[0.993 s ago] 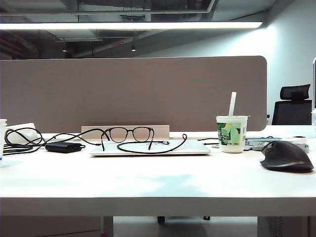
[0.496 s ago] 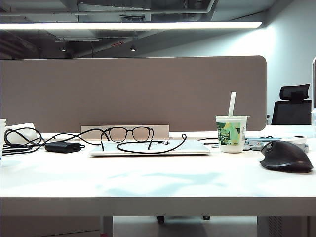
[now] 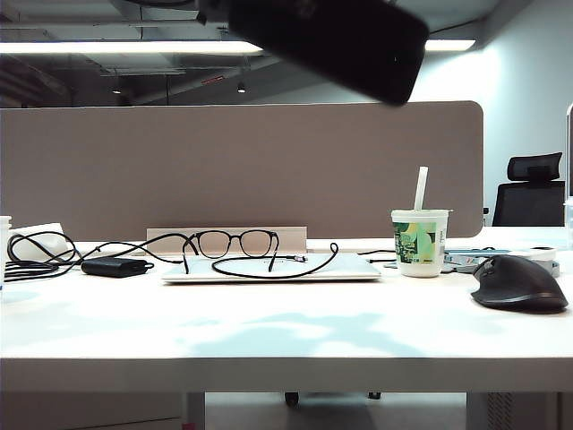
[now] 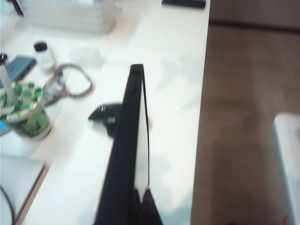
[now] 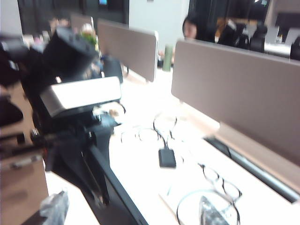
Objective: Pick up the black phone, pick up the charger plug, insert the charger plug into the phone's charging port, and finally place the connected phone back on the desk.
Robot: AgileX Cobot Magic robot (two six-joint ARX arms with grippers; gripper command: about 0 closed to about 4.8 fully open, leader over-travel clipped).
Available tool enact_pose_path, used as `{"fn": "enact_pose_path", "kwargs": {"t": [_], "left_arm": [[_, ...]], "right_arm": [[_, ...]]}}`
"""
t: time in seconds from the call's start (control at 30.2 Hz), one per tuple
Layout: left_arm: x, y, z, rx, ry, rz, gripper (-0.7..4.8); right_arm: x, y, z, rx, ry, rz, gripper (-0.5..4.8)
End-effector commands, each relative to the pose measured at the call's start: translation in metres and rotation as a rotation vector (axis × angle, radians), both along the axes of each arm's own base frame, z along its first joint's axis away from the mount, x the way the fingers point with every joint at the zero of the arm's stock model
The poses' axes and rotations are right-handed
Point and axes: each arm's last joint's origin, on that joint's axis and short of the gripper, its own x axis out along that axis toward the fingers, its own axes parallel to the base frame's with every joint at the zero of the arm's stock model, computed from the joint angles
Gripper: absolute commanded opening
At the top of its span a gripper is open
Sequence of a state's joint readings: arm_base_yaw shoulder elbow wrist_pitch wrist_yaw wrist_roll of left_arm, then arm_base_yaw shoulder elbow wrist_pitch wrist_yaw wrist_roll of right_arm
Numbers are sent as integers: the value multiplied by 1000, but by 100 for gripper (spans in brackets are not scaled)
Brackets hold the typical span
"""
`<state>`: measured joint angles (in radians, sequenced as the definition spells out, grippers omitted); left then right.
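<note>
Fingers of the left gripper (image 4: 140,206) are clamped on the black phone (image 4: 129,145), which is held edge-on well above the white worktop (image 4: 173,70); from the outside camera the phone (image 3: 331,40) hangs tilted near the top of the view, high over the glasses (image 3: 231,244) and laptop (image 3: 269,269). Fingers of the right gripper are seen at the bottom of the right wrist view, and they stand wide apart. Below the phone lie the mouse (image 3: 519,285), the cup with a straw (image 3: 419,242) and the black adapter (image 3: 115,267) with its looping cable (image 3: 277,269). The worktop's front strip is bare along its thick front edge (image 3: 286,374).
</note>
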<state>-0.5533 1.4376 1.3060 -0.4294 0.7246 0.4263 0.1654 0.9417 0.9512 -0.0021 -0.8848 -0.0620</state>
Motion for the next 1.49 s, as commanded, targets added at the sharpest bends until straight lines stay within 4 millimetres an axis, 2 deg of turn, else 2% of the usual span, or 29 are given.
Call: {"fn": "enact_pose_path", "kwargs": {"t": [0.03, 0.33, 0.6, 0.83, 1.49], "left_arm": [[-6, -2, 0, 63, -75, -16, -7], [-18, -10, -8, 182, -120, -67, -6], [-23, -12, -10, 197, -108, -119, -7], [-26, -11, -12, 195, -84, -158, -7], [-32, -15, -14, 220, -114, -216, -7]], "right_arm": [[0, 7, -9, -87, -2, -5, 360], [-5, 22, -32, -279, 34, 40, 360], [-12, 37, -51, -508, 7, 75, 360], [-7, 49, -61, -541, 38, 140, 360], [23, 65, -95, -579, 148, 231, 360]]}}
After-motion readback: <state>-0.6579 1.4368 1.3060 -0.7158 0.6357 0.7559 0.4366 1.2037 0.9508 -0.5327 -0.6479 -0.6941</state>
